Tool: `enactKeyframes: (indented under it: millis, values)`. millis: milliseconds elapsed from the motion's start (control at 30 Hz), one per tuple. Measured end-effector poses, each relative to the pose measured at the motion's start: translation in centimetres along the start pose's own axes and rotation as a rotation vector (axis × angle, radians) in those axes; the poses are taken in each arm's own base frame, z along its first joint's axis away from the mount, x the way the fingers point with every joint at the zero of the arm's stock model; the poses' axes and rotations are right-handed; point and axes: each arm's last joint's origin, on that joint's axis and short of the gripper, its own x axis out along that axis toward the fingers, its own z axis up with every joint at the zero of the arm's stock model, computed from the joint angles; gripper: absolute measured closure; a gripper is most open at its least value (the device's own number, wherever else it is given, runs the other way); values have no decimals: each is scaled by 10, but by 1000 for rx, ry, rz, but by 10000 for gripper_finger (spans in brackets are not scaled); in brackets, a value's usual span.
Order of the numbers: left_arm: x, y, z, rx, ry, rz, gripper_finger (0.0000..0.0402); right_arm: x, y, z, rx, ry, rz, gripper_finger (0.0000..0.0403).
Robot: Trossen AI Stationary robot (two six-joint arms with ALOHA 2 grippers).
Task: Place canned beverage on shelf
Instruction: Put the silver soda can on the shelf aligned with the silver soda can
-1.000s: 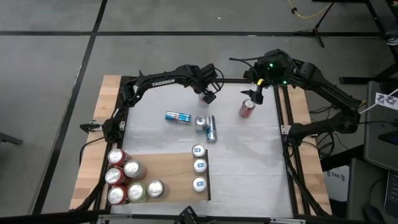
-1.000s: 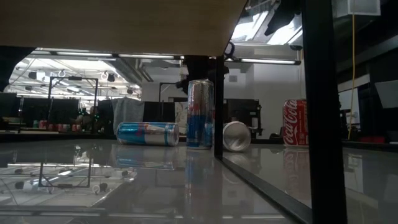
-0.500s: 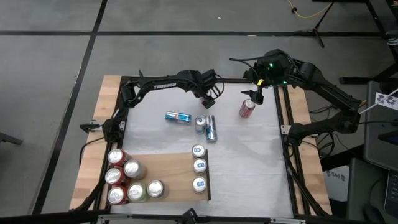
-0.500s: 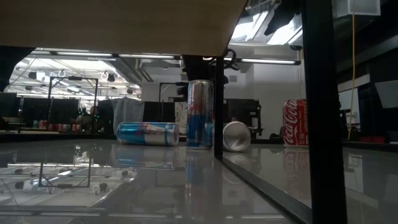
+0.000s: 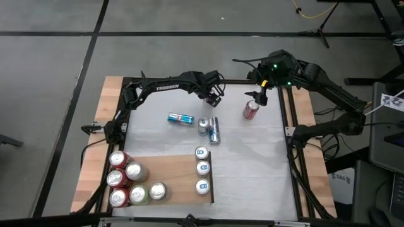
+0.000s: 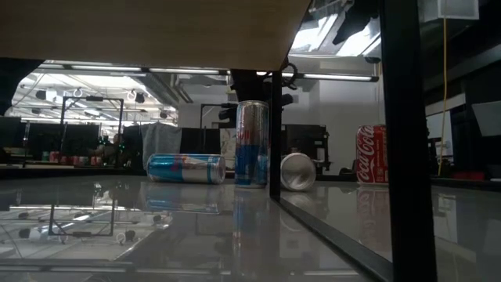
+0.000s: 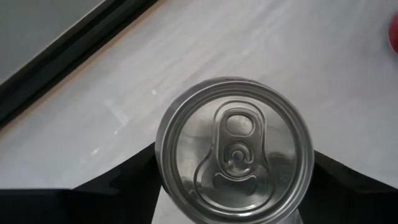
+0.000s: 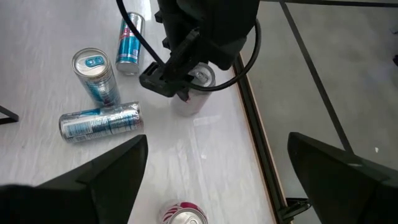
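Seen from above, a white table is framed by two dark robot arms. At the near left, the shelf [image 5: 177,183], a light-brown wood-grain panel, is already stocked: a cluster of upright cans [image 5: 129,183] is grouped at its left end, and three blue-topped cans [image 5: 202,169] are lined along its right edge.

Toward the middle of the table, a blue can [image 5: 180,118] is laid on its side, with an upright blue can [image 5: 203,125] and another tipped blue can [image 5: 214,130] just beside it. Farther back, the left gripper [image 5: 211,98] is lowered over a silver can [image 7: 235,148] standing at the far edge of the table. In the left wrist view, the can's top is seen between the two dark fingers [image 7: 124,183], which are set close on either side; whether the can is actually pinched cannot be told.

At the far right, a red can [image 5: 250,110] stands on the table, and the right gripper [image 5: 260,94] waits above it with its fingers spread wide.

The grasping step appears to be in hand. Next, a firm hold would be needed, then a lift and a carry across to a bare part of the shelf.
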Motion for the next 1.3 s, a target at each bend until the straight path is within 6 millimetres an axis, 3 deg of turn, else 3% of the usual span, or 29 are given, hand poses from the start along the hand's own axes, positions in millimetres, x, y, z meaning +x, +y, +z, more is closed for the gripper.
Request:
enactKeyframes:
  millis: [567,1000,1300]
  values:
    - [-6,-21,-19,-461,-65,164,126,0,0,0,6,0,0,26]
    - [-7,-28,-22,-474,-70,154,87,0,0,0,7,0,0,26]
    - [-7,-28,-20,-498,-74,132,82,0,0,0,7,0,0,26]
